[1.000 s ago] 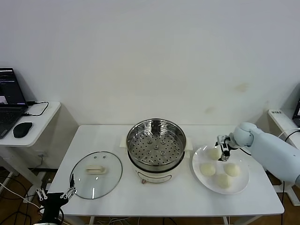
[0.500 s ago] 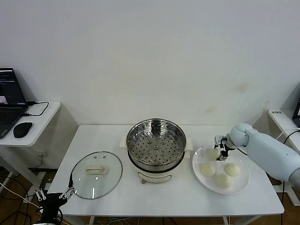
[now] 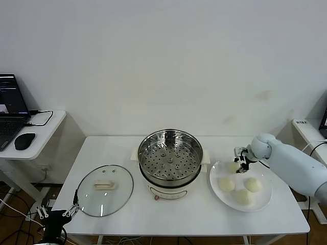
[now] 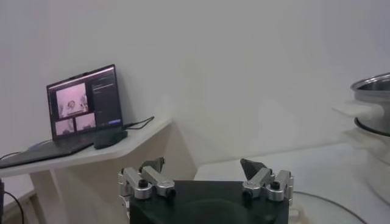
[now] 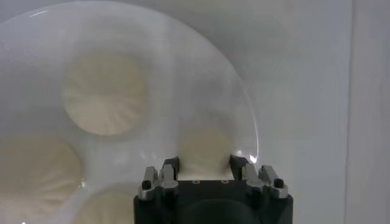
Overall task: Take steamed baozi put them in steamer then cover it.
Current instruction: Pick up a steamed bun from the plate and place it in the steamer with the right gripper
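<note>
From the head, the round shiny steel steamer [image 3: 170, 157] holds only its perforated tray; right of it, the flat white plate [image 3: 260, 200] carries cream-white round baozi [image 3: 226, 184], and the clear glass cover [image 3: 104, 190] lies left. The right gripper [image 3: 237, 163] clamps the plate's far-left bun [image 3: 234, 166]; the left gripper [image 3: 56, 214], fingers apart, hangs off the table's near-left corner. The right wrist shows the fingers [image 5: 172, 165] squeezing that bun [image 5: 205, 150].

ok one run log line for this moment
right gripper: shut on baozi at plate | left gripper: open, parked | steamer: empty, uncovered

Cover [image 3: 104, 190] left of steamer [image 3: 170, 157] (plate [image 3: 263, 200] right).
</note>
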